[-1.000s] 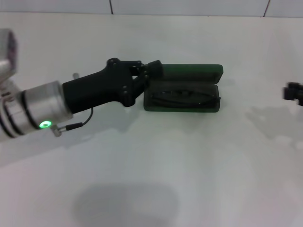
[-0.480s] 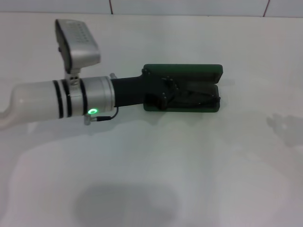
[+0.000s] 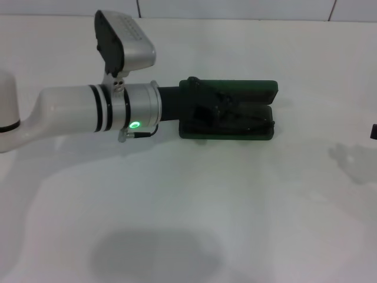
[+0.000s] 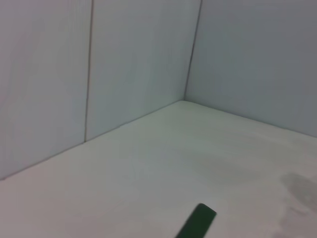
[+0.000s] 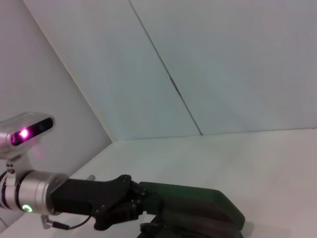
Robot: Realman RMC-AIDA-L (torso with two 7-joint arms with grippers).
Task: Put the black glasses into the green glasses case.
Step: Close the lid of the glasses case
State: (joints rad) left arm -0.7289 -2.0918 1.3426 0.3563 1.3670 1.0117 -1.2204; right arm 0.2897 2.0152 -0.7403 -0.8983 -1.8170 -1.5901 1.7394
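Note:
The green glasses case [image 3: 247, 89] lies open on the white table, lid tilted up at the back, base in front. The black glasses [image 3: 252, 121] lie inside the base; their left part is hidden. My left gripper [image 3: 222, 109] reaches in from the left and hangs over the left half of the case, touching or just above it. In the right wrist view the left gripper [image 5: 130, 204] sits at the left end of the case [image 5: 203, 204]. A corner of the case lid [image 4: 198, 223] shows in the left wrist view. My right gripper [image 3: 374, 132] is a dark sliver at the right edge.
The white table [image 3: 194, 206] spreads in front of the case. A tiled wall [image 3: 235, 7] runs along the back. The left arm's white forearm [image 3: 76, 112] and its wrist camera [image 3: 123, 47] cross the left side.
The left arm has turned its wrist, the camera facing forward, and moved right over the case's left half. The right gripper has drawn back to the right edge.

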